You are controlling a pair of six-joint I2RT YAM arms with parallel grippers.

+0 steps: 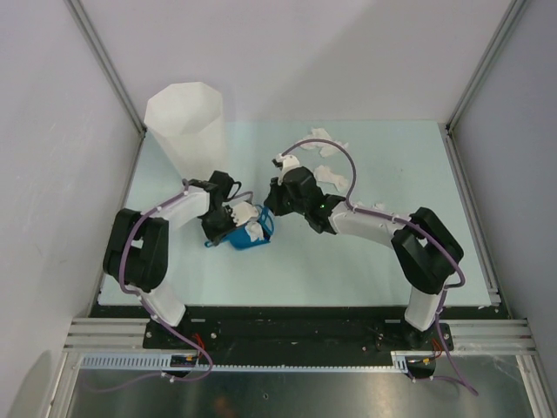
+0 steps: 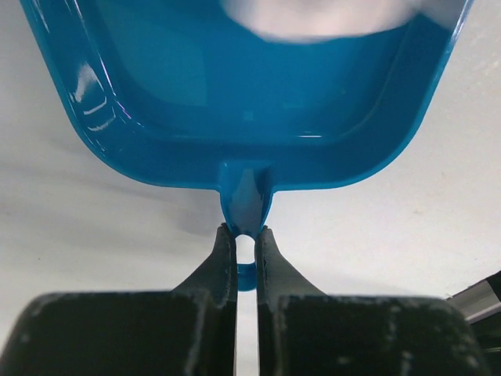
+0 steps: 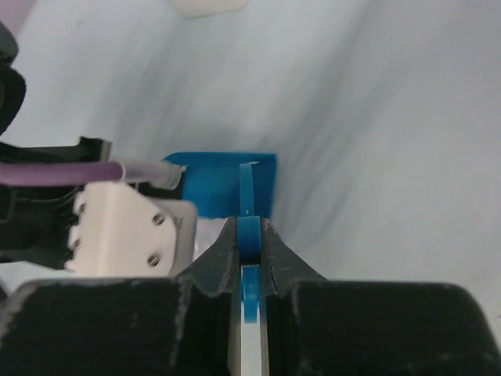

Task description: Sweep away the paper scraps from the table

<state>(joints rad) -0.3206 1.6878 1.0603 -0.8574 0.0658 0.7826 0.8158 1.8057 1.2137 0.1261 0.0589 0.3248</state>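
My left gripper (image 1: 223,228) (image 2: 245,233) is shut on the handle of the blue dustpan (image 1: 246,236) (image 2: 250,102), which lies on the mint-green table (image 1: 348,252). White paper wads (image 1: 255,228) lie in the pan and show as a blur in the left wrist view (image 2: 313,16). My right gripper (image 1: 271,207) (image 3: 249,233) is shut on a thin blue sweeping tool (image 3: 248,188), held at the pan's open side. Several more paper scraps (image 1: 329,174) lie on the table behind the right gripper, up to the far edge (image 1: 318,135).
The tall white faceted bin (image 1: 185,122) stands at the far left, just behind the left arm. Grey walls close the table on three sides. The left arm's wrist (image 3: 125,227) sits close to the left of my right fingers.
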